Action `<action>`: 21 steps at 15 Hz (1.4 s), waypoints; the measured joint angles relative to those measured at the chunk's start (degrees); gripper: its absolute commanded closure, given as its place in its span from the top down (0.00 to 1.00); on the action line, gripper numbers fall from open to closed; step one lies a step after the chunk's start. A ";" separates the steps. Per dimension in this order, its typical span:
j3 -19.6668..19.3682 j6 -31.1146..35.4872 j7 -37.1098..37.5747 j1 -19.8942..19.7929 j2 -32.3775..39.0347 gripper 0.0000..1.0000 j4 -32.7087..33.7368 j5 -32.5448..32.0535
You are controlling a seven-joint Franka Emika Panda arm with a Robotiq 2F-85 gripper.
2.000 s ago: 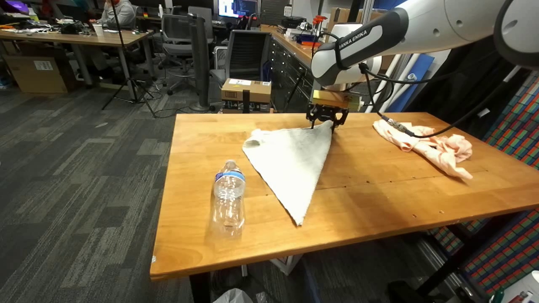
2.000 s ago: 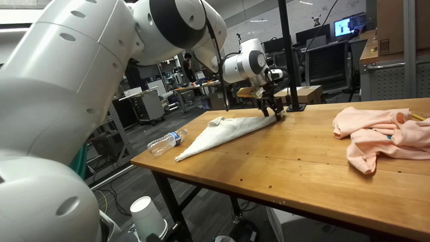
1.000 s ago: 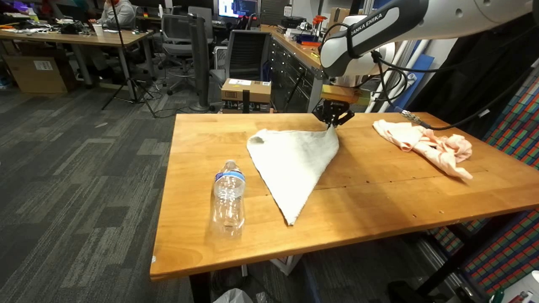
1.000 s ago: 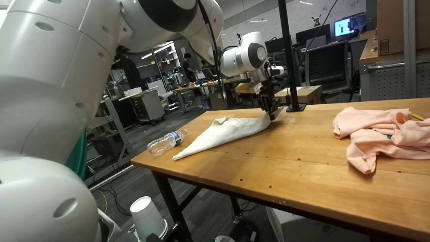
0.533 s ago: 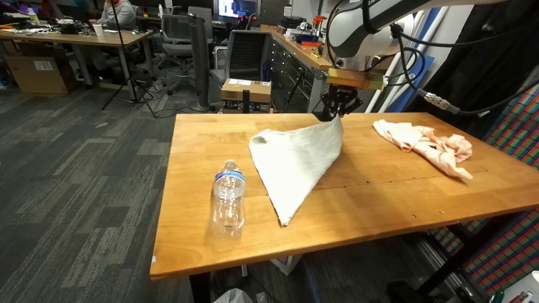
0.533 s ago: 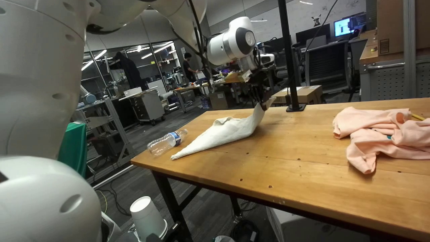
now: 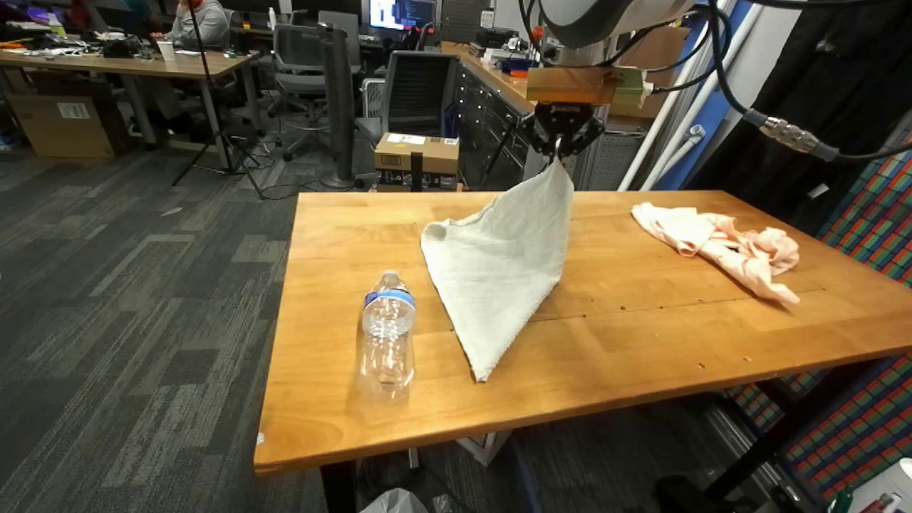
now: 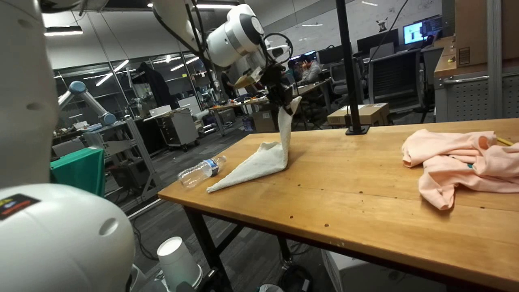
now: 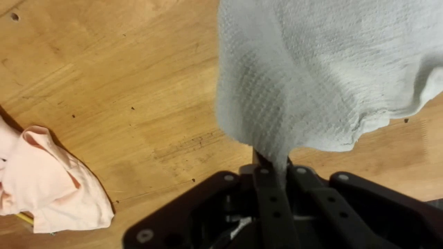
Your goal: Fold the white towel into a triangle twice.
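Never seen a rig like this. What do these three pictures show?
This is one white robot arm with a black gripper. Two pictures come from cameras standing outside the robot; the third comes from a camera on its wrist, looking past the gripper at the table. On that lie a clear plastic bottle, a crumpled pink cloth and part of a white towel. The gripper is shut on one corner of the towel, holding that corner up off the table.

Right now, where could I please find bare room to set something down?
Widest: the table between white towel and peach cloth. Smaller: past the neck of the bottle, beside the towel. Crowded: between bottle and towel, and where the end effector holds up a towel corner.
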 measured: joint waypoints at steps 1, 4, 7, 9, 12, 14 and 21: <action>0.82 -1.06 1.24 0.16 -1.24 0.01 -1.38 -0.30; 3.19 -3.82 4.72 0.18 -4.42 0.01 -5.89 -0.31; 5.49 -5.74 8.74 0.17 -6.97 0.01 -10.40 -0.13; 7.02 -7.01 11.36 0.17 -8.25 0.01 -12.61 -0.07; 9.28 -9.10 14.97 0.17 -9.76 0.01 -14.66 -0.06; 10.76 -10.63 16.97 0.18 -10.33 0.01 -15.35 -0.03; 15.37 -15.69 23.60 1.08 -9.61 0.01 -15.21 -0.03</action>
